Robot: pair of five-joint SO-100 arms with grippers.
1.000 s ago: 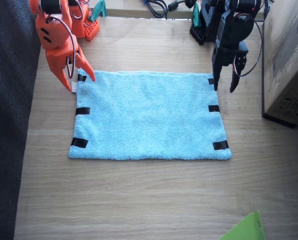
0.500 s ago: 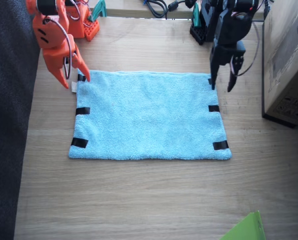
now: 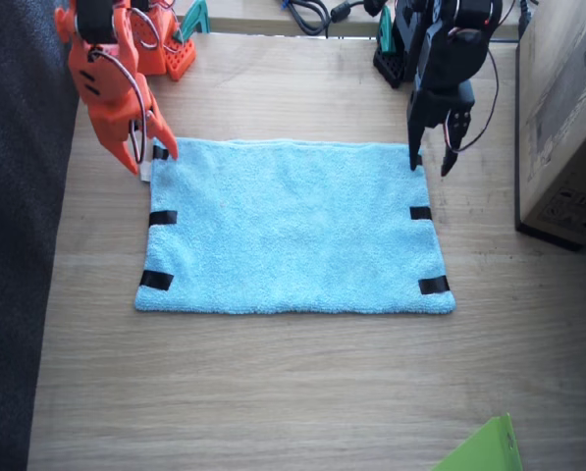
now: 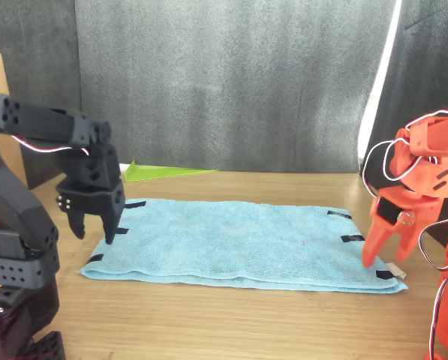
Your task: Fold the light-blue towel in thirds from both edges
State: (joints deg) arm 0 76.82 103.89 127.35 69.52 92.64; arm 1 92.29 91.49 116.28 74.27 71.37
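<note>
1. The light-blue towel (image 3: 294, 226) is seen spread flat and unfolded near the middle of the desk (image 3: 273, 392), its long sides parallel to the desk's front and back edges. Neither third has been turned in, so the folding is judged not yet begun.

2. Short black tape strips (image 3: 162, 217) are seen along each short side. They are taken as grasp marks, placed where the cloth can be pinched evenly.

3. The right pincer (image 3: 150, 157), orange, is held over the towel's back corner on its own side, beside the small white tag (image 3: 147, 170). Its jaws are parted and nothing is held. In the front view the right pincer (image 4: 383, 259) is seen with tips close above the corner; contact cannot be told.

4. The left pincer (image 3: 429, 165), black, is held over the opposite back corner, jaws parted moderately, nothing held. In the front view the left pincer (image 4: 94, 231) is seen pointing down at the short edge, just above the cloth.

5. The mirrored placement is judged deliberate: each arm is set at its own short edge so the thirds can be drawn inward from both sides.

6. A cardboard box (image 3: 565, 118) is noted at the desk's edge beyond the left arm, and a green sheet (image 3: 481, 449) at the front corner; both lie clear of the towel.
</note>
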